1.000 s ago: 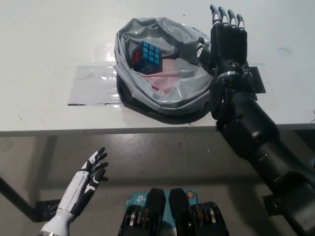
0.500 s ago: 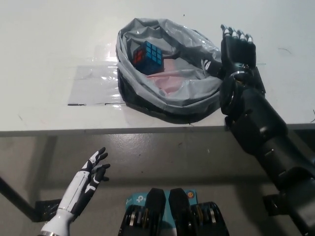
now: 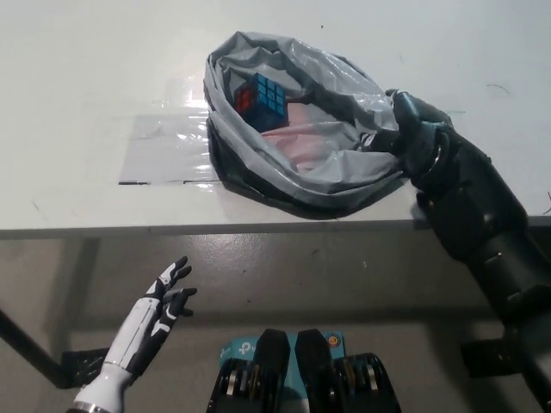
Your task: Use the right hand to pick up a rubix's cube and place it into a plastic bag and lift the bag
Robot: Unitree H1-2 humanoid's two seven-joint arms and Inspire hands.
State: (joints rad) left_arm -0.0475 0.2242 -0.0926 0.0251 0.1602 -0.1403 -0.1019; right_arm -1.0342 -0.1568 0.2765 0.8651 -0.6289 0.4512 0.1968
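rubik's cube [image 3: 261,101] sits inside the grey plastic bag [image 3: 297,129], toward the bag's far left side, resting on the bag's pinkish inner floor and leaning near the left wall. its visible faces show mostly blue squares on top and red-orange squares on the side facing left. the bag lies open on the white counter [image 3: 103,77], its mouth wide and rumpled, its near edge close to the counter's front rim. under and left of the bag a clear plastic sheet [image 3: 164,151] lies flat on the counter, edged with dark tape marks.

right robot hand [image 3: 411,120], black, is at the bag's right rim, pressed against the crumpled grey plastic there. its fingers curl inward over the rim and the plastic bunches up against them, so it appears to be clenched on the bag's edge, though the exact hold is partly hidden by the folds. the black forearm runs from the hand down to the lower right corner, crossing the counter's front edge.

left robot hand [image 3: 164,301], white with dark fingers, hangs below the counter level at the lower left, over the grey floor [image 3: 284,275]. it grasps nothing, its fingers spread apart and pointing up and to the right. it is well apart from the bag and the cube.
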